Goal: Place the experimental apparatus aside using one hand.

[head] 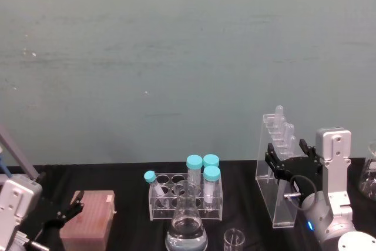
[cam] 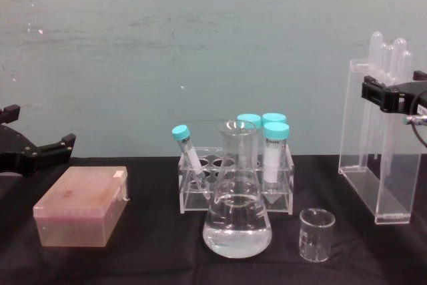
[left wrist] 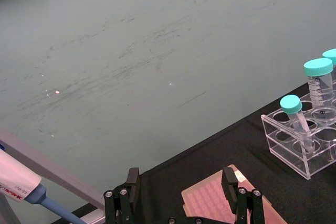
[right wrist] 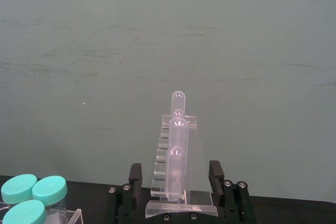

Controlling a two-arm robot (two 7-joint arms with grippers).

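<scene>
The pipette rack (head: 276,204) stands upright on the black worktop (head: 126,204), at about 2 o'clock from the conical flask (head: 187,230), which holds clear liquid. The small beaker (head: 234,240) stands near the flask at its 3 o'clock, not touching it. The right gripper (head: 289,156) is at the upper part of the pipette rack. Its fingers (right wrist: 135,176) are spread, one on each side of the rack, and I cannot tell if they touch it. At 12 o'clock of the flask is a tube rack (head: 176,201) with teal-capped tubes. The left gripper (head: 67,211) hangs at 9 o'clock of the flask, just beside a pink tip box (head: 88,227), its fingers apart and holding nothing.
</scene>
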